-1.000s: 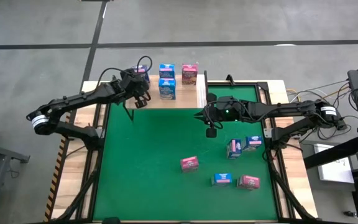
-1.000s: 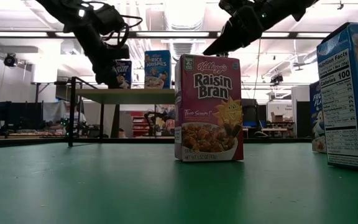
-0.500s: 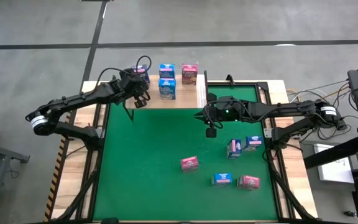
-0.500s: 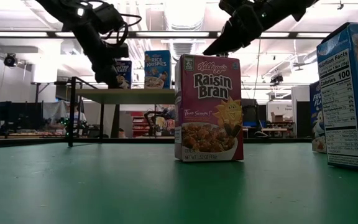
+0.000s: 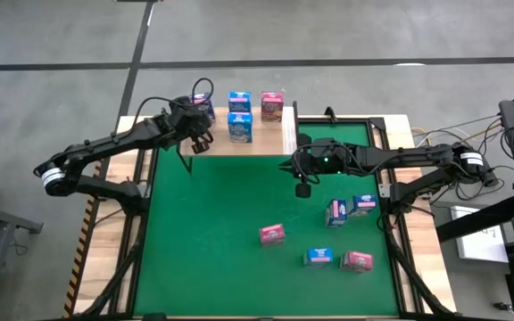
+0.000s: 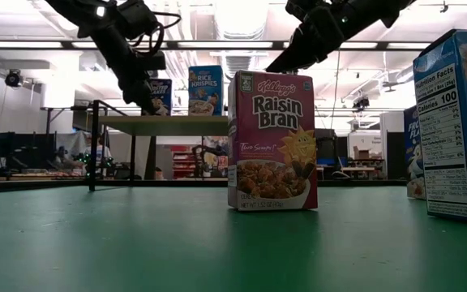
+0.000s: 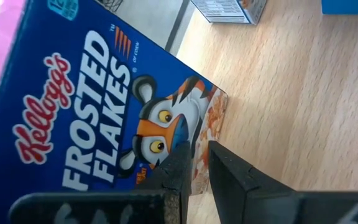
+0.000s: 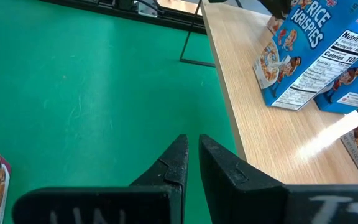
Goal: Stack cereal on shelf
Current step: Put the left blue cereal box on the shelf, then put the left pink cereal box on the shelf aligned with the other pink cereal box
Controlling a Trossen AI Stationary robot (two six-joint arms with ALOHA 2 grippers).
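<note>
Left end effector (image 5: 200, 135): hovering at the upper left of the high view, over the left end of the shelf (image 5: 266, 140); fingers (image 7: 182, 167) drawn narrow, nearly closed, gripping nothing.
Frosted Flakes box (image 7: 98, 118): standing on the shelf just beside the left end effector — filling the left half of the left wrist view, fingertips pointing at its lower front edge.
Right end effector (image 5: 302, 185): hanging over the green mat (image 5: 212, 232) right of centre in the high view; fingers (image 8: 178, 163) narrow, carrying nothing.
Shelf: sitting along the upper edge of the worktop (image 5: 422, 267); holding two blue Rice Krispies boxes (image 5: 239, 118) and one pink box (image 5: 272, 106) near its middle.
Cereal on the mat — pink Raisin Bran box (image 6: 272, 139) standing upright at centre of the low view; in the high view, two blue boxes (image 5: 349, 209) leaning together at right, one blue box (image 5: 318, 257) and one pink box (image 5: 357, 260) standing at lower right.
</note>
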